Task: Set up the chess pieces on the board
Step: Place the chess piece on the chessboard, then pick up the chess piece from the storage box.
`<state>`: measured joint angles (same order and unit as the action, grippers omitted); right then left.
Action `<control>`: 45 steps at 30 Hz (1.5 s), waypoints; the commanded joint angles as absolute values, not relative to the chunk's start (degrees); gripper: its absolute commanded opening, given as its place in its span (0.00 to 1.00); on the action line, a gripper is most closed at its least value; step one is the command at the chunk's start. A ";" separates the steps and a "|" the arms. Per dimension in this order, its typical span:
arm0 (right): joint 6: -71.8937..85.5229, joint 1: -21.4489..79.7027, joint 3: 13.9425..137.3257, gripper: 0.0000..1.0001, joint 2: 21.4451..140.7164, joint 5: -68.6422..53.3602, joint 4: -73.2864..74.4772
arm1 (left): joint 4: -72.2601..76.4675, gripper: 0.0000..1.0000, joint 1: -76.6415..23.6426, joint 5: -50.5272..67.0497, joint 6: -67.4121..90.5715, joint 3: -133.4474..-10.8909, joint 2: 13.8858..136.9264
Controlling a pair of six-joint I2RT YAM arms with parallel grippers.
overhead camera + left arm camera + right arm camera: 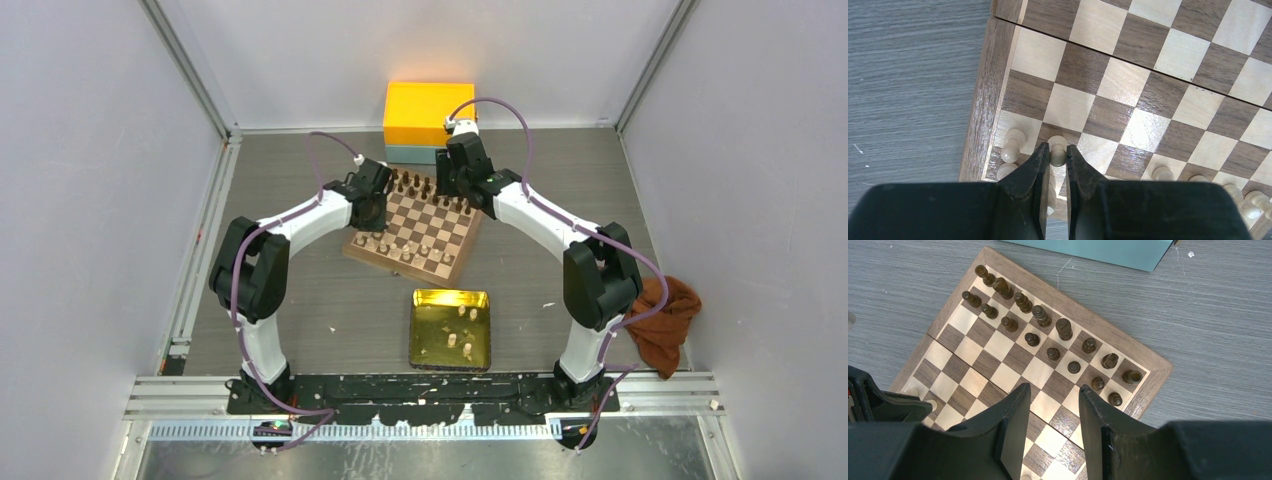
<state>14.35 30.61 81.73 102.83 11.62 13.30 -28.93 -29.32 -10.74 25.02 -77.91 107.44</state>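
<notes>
The board (430, 222) lies at the table's middle back, with dark pieces (1040, 315) on its far rows and cream chess pieces (400, 250) along its near rows. My left gripper (1058, 150) hangs low over the board's near left corner, shut on the head of a cream pawn (1057, 141) that stands on a dark square. Another cream pawn (1013, 145) stands just left of it, and more (1162, 173) stand to the right. My right gripper (1053, 387) hovers open above the board's (1013, 360) far right part with nothing between its fingers.
A gold tin tray (450, 293) holding several cream pieces (465, 315) sits in front of the board. An orange box (428, 110) on a teal box (410, 154) stands behind the board. A brown cloth (665, 315) lies at the right, by the right arm's base.
</notes>
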 commanded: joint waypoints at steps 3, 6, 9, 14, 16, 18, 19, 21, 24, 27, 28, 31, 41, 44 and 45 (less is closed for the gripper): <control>15.05 30.47 81.74 0.46 99.23 11.60 11.00 | -26.88 0.08 -29.77 -11.64 25.13 -77.87 104.39; 14.92 30.45 81.74 0.46 99.23 11.61 11.12 | -26.95 0.12 -29.96 -11.85 25.09 -78.04 104.55; 14.84 30.49 81.94 0.46 99.36 11.61 11.24 | -27.01 0.17 -30.10 -12.08 25.09 -78.14 104.63; 14.85 30.47 82.00 0.46 99.40 11.47 11.32 | -27.29 0.21 -30.23 -12.67 25.14 -78.16 104.59; 14.83 30.45 82.05 0.46 99.40 11.37 11.34 | -27.26 0.22 -30.23 -12.89 25.14 -78.20 104.66; 14.77 30.49 82.00 0.46 99.38 11.34 11.36 | -27.45 0.24 -30.23 -13.07 25.14 -78.23 104.68; 14.71 30.43 82.00 0.46 99.40 11.34 11.38 | -27.44 0.25 -30.23 -13.16 25.14 -78.22 104.68; 14.76 30.41 82.00 0.46 99.39 11.34 11.34 | -27.46 0.27 -30.23 -13.40 25.14 -78.14 104.68; 14.76 30.50 82.00 0.46 99.40 11.28 11.34 | -27.47 0.28 -30.23 -13.82 25.14 -78.20 104.59; 14.72 30.46 82.14 0.46 99.42 11.23 11.34 | -27.48 0.28 -30.23 -14.14 25.13 -78.29 104.50; 14.71 30.48 82.10 0.46 99.41 11.25 11.34 | -27.45 0.28 -30.23 -14.19 25.14 -78.43 104.50; 14.63 30.47 82.39 0.46 99.49 11.09 11.45 | -27.52 0.28 -30.23 -14.37 24.98 -79.30 104.40; 14.34 30.47 84.77 0.47 99.49 11.47 12.91 | -29.74 0.29 -30.32 -15.07 23.97 -87.17 104.18; 14.31 30.46 85.80 0.46 99.06 11.51 13.89 | -30.85 0.30 -30.32 -15.45 23.50 -90.34 104.08; 14.21 30.45 86.06 0.46 98.75 11.58 14.27 | -31.42 0.30 -30.39 -15.61 23.45 -91.28 103.81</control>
